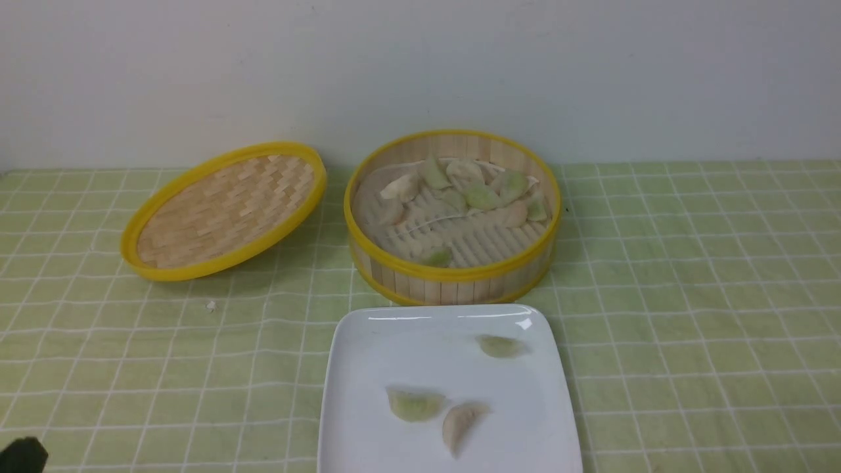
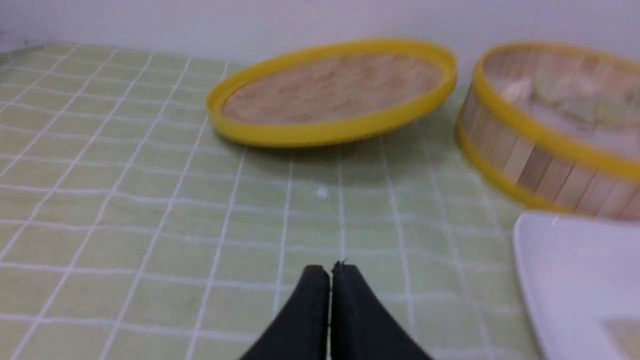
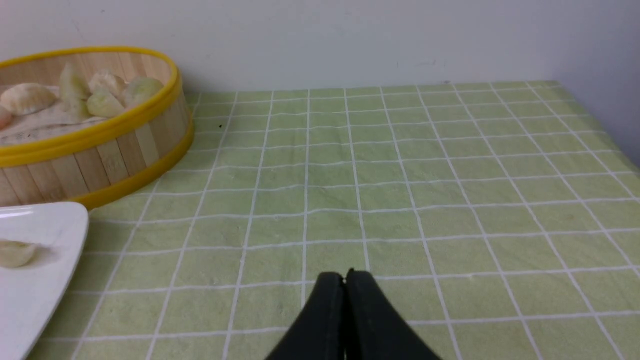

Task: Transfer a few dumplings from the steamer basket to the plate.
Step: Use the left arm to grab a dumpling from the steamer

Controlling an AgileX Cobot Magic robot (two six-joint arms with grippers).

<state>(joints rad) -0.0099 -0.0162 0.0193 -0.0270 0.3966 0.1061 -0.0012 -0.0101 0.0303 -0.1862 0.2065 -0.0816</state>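
The steamer basket (image 1: 453,276) stands at the table's middle back and holds several dumplings (image 1: 483,196). It also shows in the left wrist view (image 2: 540,170) and the right wrist view (image 3: 100,160). The white plate (image 1: 368,420) lies in front of it with three dumplings: a green one (image 1: 414,404), a pinkish one (image 1: 460,424) and a green one (image 1: 500,345). My left gripper (image 2: 330,270) is shut and empty, low over the cloth left of the plate (image 2: 565,270). My right gripper (image 3: 345,276) is shut and empty, over the cloth right of the plate (image 3: 45,290).
The shallow woven yellow-rimmed lid (image 1: 223,210) lies tilted left of the basket. A small white crumb (image 1: 211,305) lies on the green checked cloth. A white wall runs along the table's back edge. The table's right edge shows in the right wrist view.
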